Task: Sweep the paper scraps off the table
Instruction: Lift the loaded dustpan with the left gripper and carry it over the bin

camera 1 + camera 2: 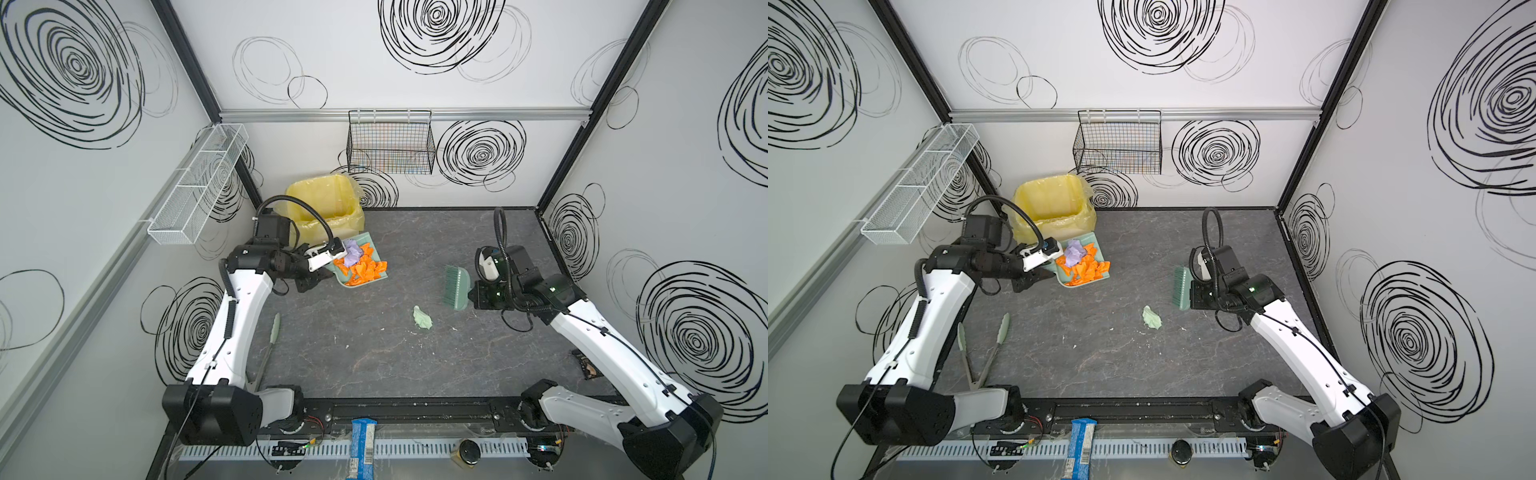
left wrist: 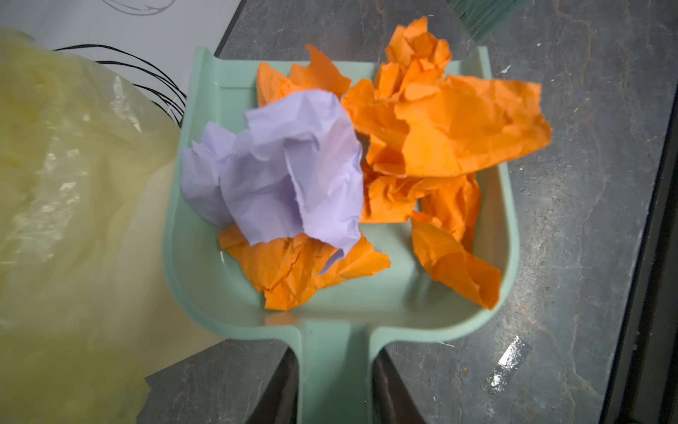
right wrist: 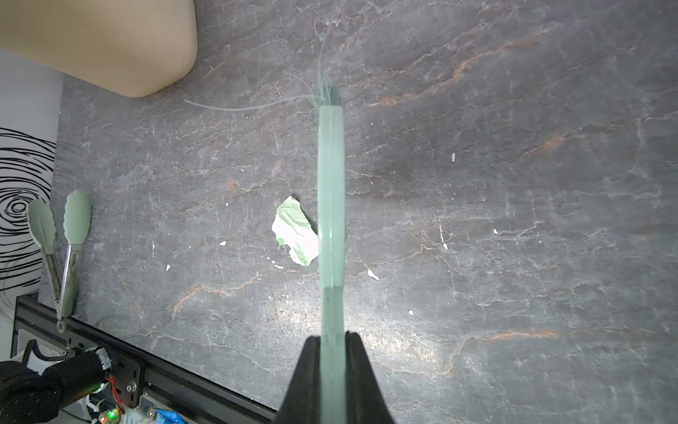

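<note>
My left gripper [image 2: 335,367] is shut on the handle of a mint-green dustpan [image 2: 385,293], which sits just in front of the yellow bin. The pan holds orange paper scraps [image 1: 365,270] and a lilac one [image 2: 286,172]. A single pale green scrap [image 1: 422,318] lies on the table [image 1: 374,357] near the middle, and shows in the right wrist view [image 3: 296,231] just beside the brush. My right gripper [image 3: 333,341] is shut on the flat handle of the mint-green brush [image 1: 456,289], held over the table to the right of that scrap.
A yellow bin [image 1: 324,203] lined with a plastic bag stands at the back left. Green-tipped tongs [image 1: 988,353] lie at the front left. Tiny white crumbs dot the table. A black wire basket [image 1: 390,143] and a white mesh basket [image 1: 195,187] hang on the walls.
</note>
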